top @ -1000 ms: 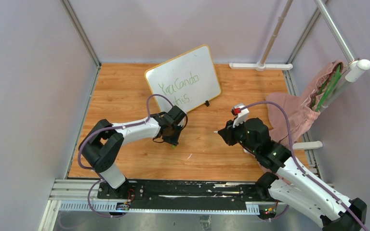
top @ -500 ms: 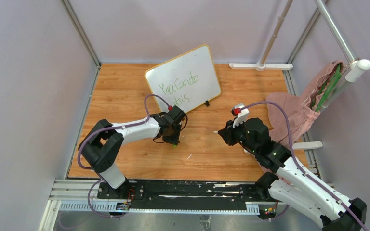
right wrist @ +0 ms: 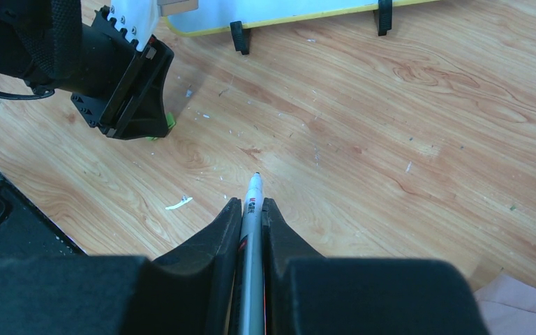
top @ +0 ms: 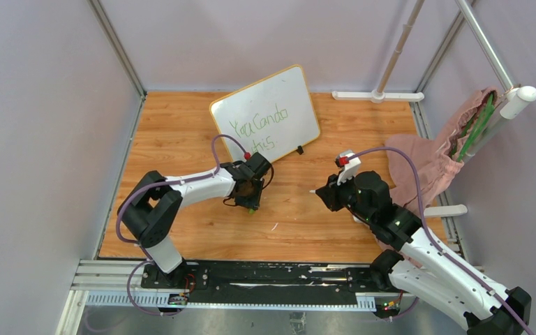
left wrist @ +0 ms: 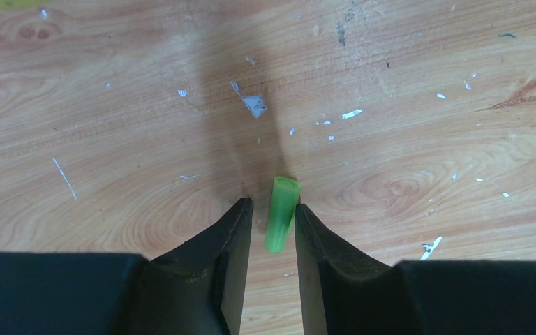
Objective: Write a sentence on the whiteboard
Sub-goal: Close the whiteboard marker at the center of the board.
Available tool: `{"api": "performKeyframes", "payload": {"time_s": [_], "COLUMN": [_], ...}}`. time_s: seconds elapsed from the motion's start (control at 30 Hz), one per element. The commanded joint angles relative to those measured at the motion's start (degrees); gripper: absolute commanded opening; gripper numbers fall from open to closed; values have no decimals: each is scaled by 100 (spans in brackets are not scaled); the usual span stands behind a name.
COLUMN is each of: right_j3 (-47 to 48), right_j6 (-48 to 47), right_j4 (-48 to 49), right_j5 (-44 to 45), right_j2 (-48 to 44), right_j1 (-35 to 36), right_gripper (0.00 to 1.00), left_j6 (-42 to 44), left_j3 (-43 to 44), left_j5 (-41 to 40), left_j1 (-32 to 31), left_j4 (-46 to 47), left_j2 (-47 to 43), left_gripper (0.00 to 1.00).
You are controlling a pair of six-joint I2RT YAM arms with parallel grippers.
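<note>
whiteboard (top: 272, 98) | sentence (top: 259, 120) partly behind cable (top: 216, 145) | right end effector (right wrist: 251, 204) grips marker (right wrist: 254, 190)

Robot lab test cell, plain grey panel walls (top: 42, 139) on aluminium posts (top: 116, 45), wooden worktop (top: 181, 132), left arm (top: 195, 187) and right arm (top: 426, 248) bolted to a near rail (top: 272, 276).

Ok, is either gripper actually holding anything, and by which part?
The right gripper clamps a marker by its barrel, tip poking forward. The left gripper only straddles a green marker cap, jaws not closed on it.
</note>
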Motion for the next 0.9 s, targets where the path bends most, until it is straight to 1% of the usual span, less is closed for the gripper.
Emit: {"api": "performKeyframes", "payload": {"time_s": [0.0, 0.33, 0.6, 0.87], "right_j3": [-84, -75, -85, -85], "right_j6": [-54, -76, -72, -73], "right_j4": [81, 92, 132, 79], "right_j5": [-17, 11, 12, 38], "right_j2": [-65, -48, 5, -31], "right_j1": [72, 65, 69, 70], "right_gripper": [0, 0, 0, 0], "left_j6": [402, 1071, 1258, 1285], "left_j3": [229, 489, 519, 501], "left_j5": [-179, -24, 75, 28], "left_j1": [18, 18, 18, 21], "left_j4": [-403, -673, -657, -623], "left_j2": [243, 458, 584, 656], "left_gripper": [35, 36, 36, 31]}}
